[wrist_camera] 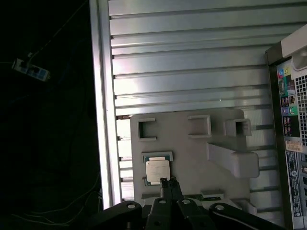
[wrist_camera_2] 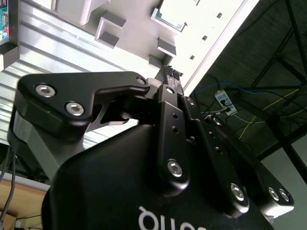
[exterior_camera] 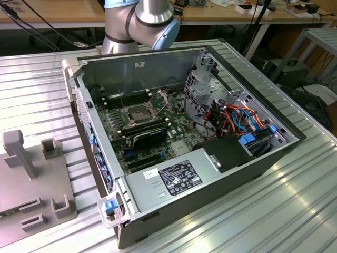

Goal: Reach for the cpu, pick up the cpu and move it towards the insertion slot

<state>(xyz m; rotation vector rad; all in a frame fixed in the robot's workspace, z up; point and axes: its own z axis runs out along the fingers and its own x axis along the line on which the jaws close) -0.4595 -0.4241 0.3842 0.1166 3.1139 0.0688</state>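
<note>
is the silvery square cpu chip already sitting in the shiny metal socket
No, the silvery square cpu chip lies on the grey fixture plate.

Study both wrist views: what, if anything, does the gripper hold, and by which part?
Nothing is held. The gripper is shut with nothing between its fingertips; the cpu lies flat in the grey holder, not gripped.

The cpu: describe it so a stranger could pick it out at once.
In the first wrist view, find the ribbed metal table, then the grey fixture plate lying on it beside the computer case. The cpu sits in the plate's square recess: the only flat, silvery square there, among empty grey brackets.
</note>
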